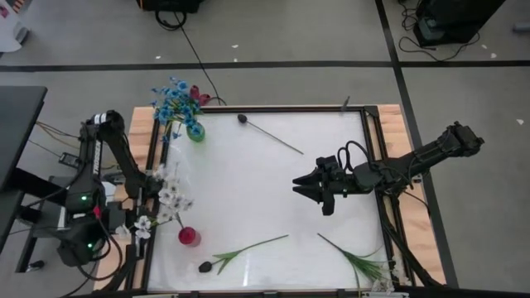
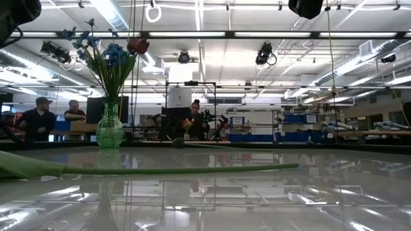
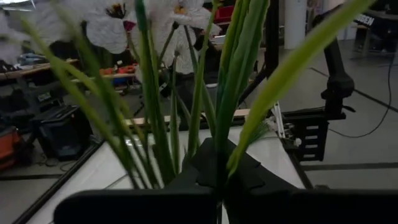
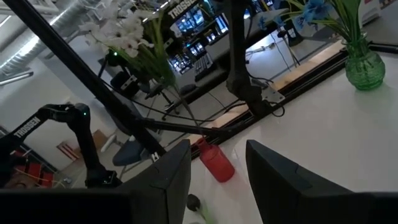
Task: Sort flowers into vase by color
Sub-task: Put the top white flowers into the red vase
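Right jaws (image 1: pixel 305 189) agape mid-table — three flowers (image 1: pixel 244 251) along the edges.

we see a robotics lab or workshop, a large open hall and no home. in the low view long strip lights (image 2: pixel 192 33) run across a high industrial ceiling hung with pipes and cables. at the left of that frame two people (image 2: pixel 40 117) sit at benches, and near the centre another person (image 2: pixel 194 120) sits among dark equipment. at right, workbenches (image 2: pixel 302 133) carry blue bins. the high view shows a white table (image 1: pixel 257 178) on a wood base with a black frame, standing on grey floor marked by black tape lines (image 1: pixel 248 66), with loose cables (image 1: pixel 195 50) at the top of the frame. another robot arm (image 4: pixel 68 134) stands at the lower left of the right wrist view.
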Robot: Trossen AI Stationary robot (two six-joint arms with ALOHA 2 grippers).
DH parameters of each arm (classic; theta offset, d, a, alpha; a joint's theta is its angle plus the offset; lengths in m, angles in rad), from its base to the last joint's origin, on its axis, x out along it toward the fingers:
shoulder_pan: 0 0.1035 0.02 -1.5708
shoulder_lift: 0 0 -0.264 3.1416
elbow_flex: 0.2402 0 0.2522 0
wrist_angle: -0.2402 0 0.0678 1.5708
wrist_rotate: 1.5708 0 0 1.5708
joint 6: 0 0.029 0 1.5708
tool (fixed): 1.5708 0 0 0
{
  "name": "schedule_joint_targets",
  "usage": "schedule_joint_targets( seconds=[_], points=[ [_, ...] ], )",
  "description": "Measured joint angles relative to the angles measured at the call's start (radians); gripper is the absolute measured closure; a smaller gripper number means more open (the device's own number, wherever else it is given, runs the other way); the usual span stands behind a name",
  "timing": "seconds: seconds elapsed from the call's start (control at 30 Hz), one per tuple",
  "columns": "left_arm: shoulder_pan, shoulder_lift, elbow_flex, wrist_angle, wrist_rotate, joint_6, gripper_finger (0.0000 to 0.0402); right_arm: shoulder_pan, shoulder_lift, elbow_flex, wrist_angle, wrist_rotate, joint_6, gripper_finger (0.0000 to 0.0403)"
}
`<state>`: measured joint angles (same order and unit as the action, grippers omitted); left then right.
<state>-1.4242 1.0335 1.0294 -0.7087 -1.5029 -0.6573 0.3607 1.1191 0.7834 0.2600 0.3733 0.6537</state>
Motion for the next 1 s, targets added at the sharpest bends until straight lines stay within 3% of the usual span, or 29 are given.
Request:
schedule_joint_targets(
  seconds=[0.27, 0.67, 1.0],
  points=[
    [0.000, -0.020, -0.001, 0.121, 0.005, 0.166, 0.0391, 0.000, 0.000, 0.000, 0.000, 0.000, 0.000, 0.0241],
    [0.007, -0.019, -0.001, 0.086, 0.001, 0.167, 0.0391, 0.000, 0.000, 0.000, 0.000, 0.000, 0.005, 0.0241],
    [0.031, -0.017, -0.001, 0.024, -0.002, 0.076, 0.0391, 0.008, 0.000, 0.000, 0.000, 0.000, 0.009, 0.0241]
  ],
)
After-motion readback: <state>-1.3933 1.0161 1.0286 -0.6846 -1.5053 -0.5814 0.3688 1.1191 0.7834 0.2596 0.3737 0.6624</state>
